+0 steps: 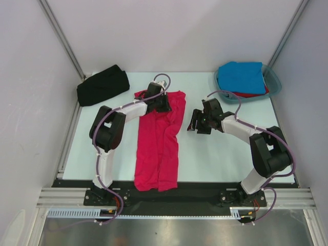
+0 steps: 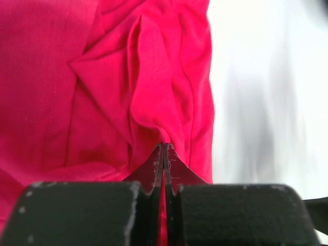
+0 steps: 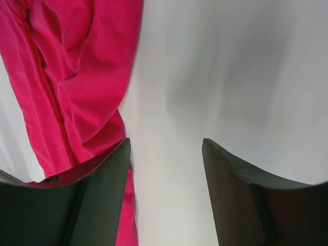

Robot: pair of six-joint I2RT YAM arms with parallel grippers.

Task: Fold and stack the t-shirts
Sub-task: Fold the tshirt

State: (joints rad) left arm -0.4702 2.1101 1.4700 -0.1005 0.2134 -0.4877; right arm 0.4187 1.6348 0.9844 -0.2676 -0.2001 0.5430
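The crimson-pink t-shirt (image 1: 159,146) lies folded lengthwise down the middle of the table, reaching the near edge. My left gripper (image 1: 163,102) is at its far end, shut on a bunched fold of the cloth (image 2: 154,102); the fingertips (image 2: 158,160) pinch it tight. My right gripper (image 1: 195,123) is open and empty, just right of the shirt over bare table, with the shirt's edge (image 3: 77,87) beside its left finger. A folded black t-shirt (image 1: 102,85) lies at the far left. A bright blue t-shirt (image 1: 242,77) lies on a red one (image 1: 250,94) in the tub.
The translucent teal tub (image 1: 273,84) stands at the far right corner. Grey walls and metal frame posts enclose the table on three sides. The black rail with both arm bases runs along the near edge (image 1: 179,202).
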